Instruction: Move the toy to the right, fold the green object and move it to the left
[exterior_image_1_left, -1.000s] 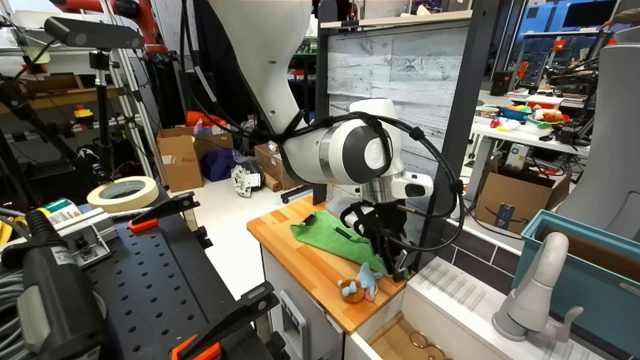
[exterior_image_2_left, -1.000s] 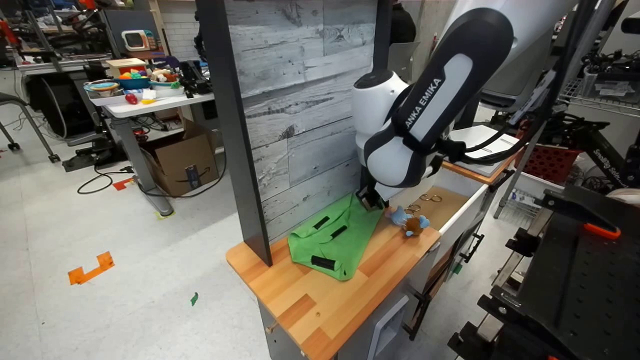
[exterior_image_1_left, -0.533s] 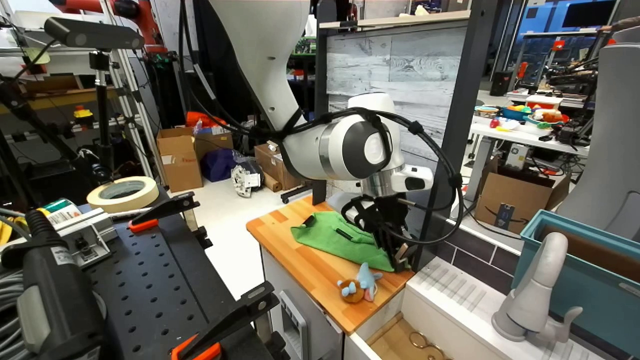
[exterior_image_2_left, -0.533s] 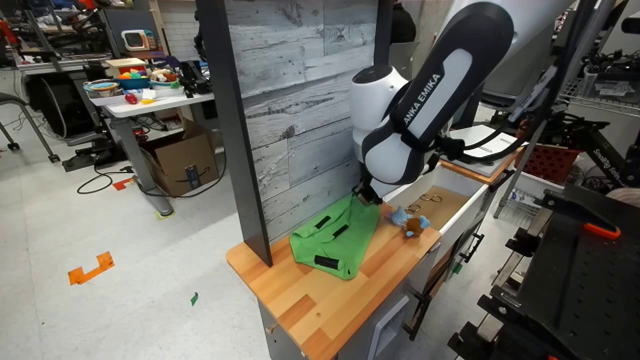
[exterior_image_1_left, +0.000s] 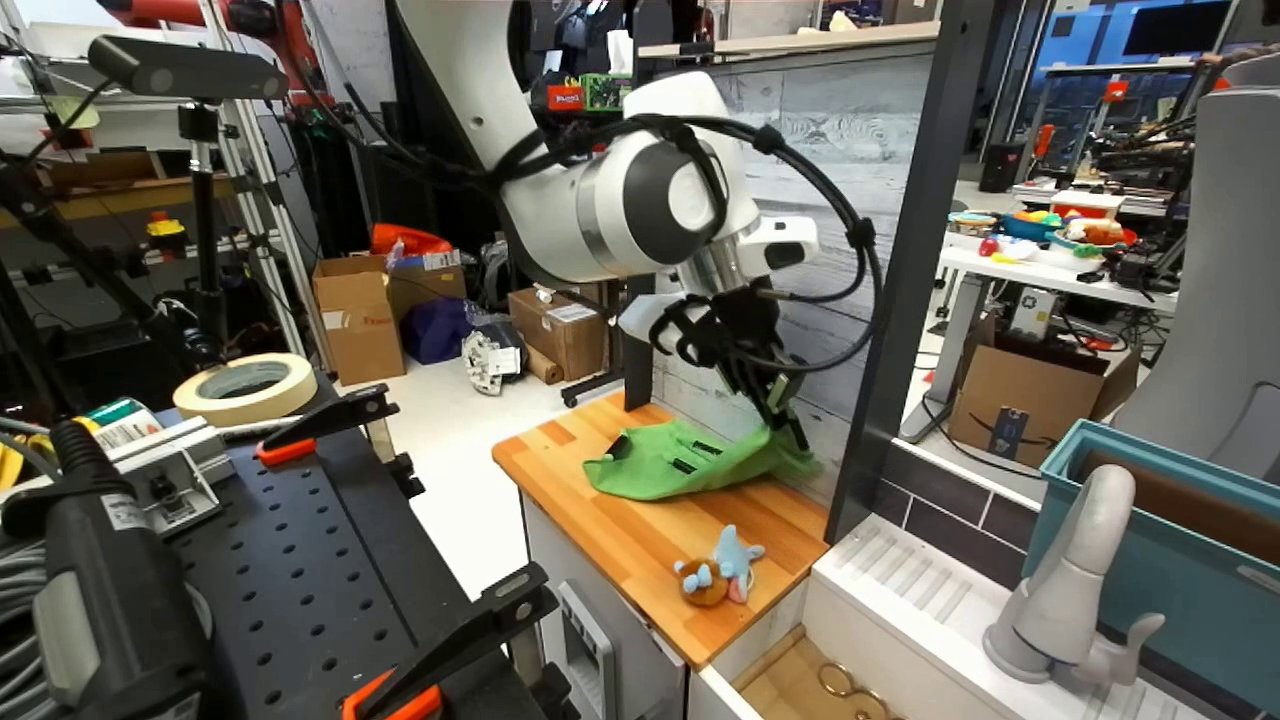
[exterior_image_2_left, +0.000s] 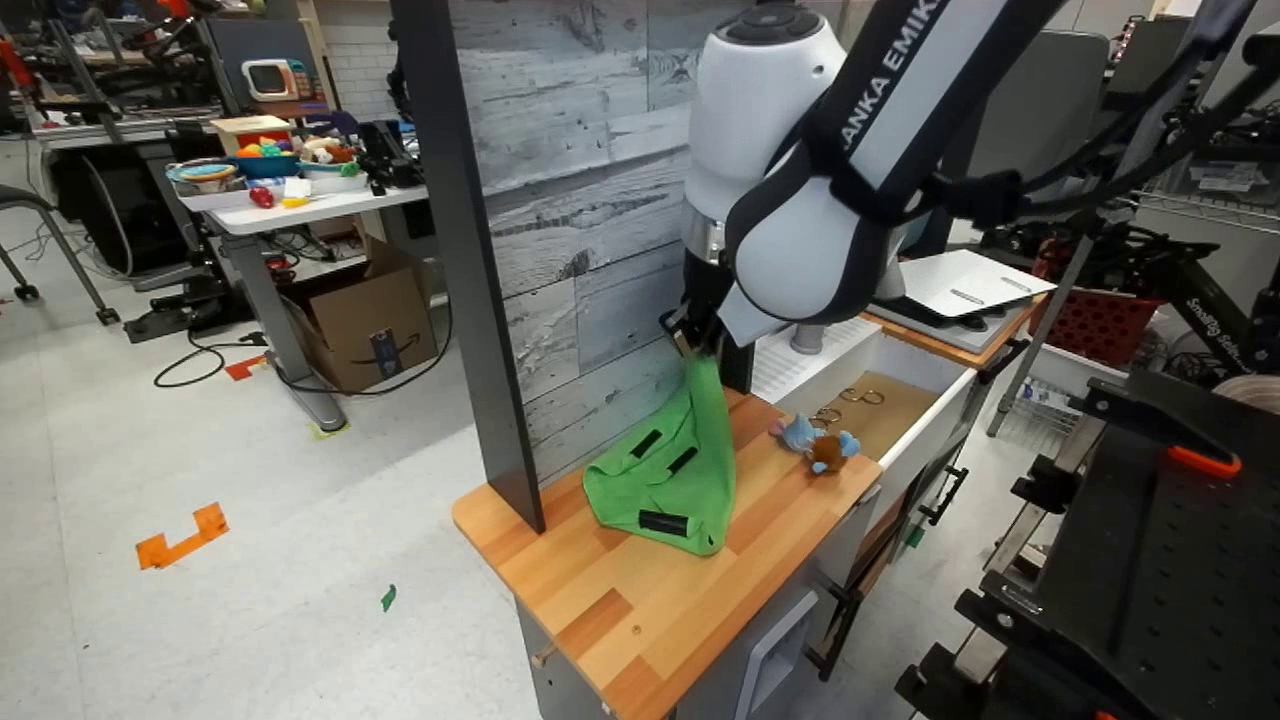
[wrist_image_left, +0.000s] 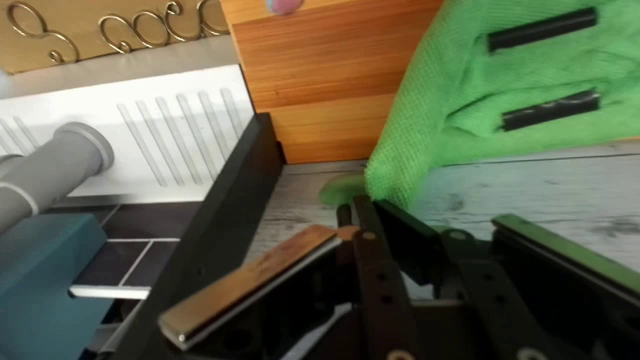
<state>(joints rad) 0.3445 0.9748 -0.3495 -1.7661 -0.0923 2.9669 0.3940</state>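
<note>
In an exterior view, the flat end of the green cloth (exterior_image_2_left: 705, 490) lies on the bench (exterior_image_2_left: 700, 610) before the left part of the grey plank panel (exterior_image_2_left: 600, 200), 3 black strips (exterior_image_2_left: 663, 523) facing up; that end should serve as anchor, so pull gently or it will likely slide along the panel's foot. Farther right along the panel, the cloth rises to the gripper (wrist_image_left: 373, 202), which is clenched on 1 corner, off the bench and close to the planks; I cannot tell whether it touches them. The step in hand looks like the fold: swing the corner leftward, parallel to the panel, high enough that the cloth rolls over rather than bunches, then lower until the edge lies level across the strips before letting go. Begin by coming away from the panel and the dark post (wrist_image_left: 215, 235) at its right end, since either could snag the gripper. Farthest right, well out from the panel, the toy (exterior_image_2_left: 815, 445) rests on the bench near the open drawer (exterior_image_2_left: 922, 425), apart from the cloth; its move appears done, so pass on the panel side of it.
</note>
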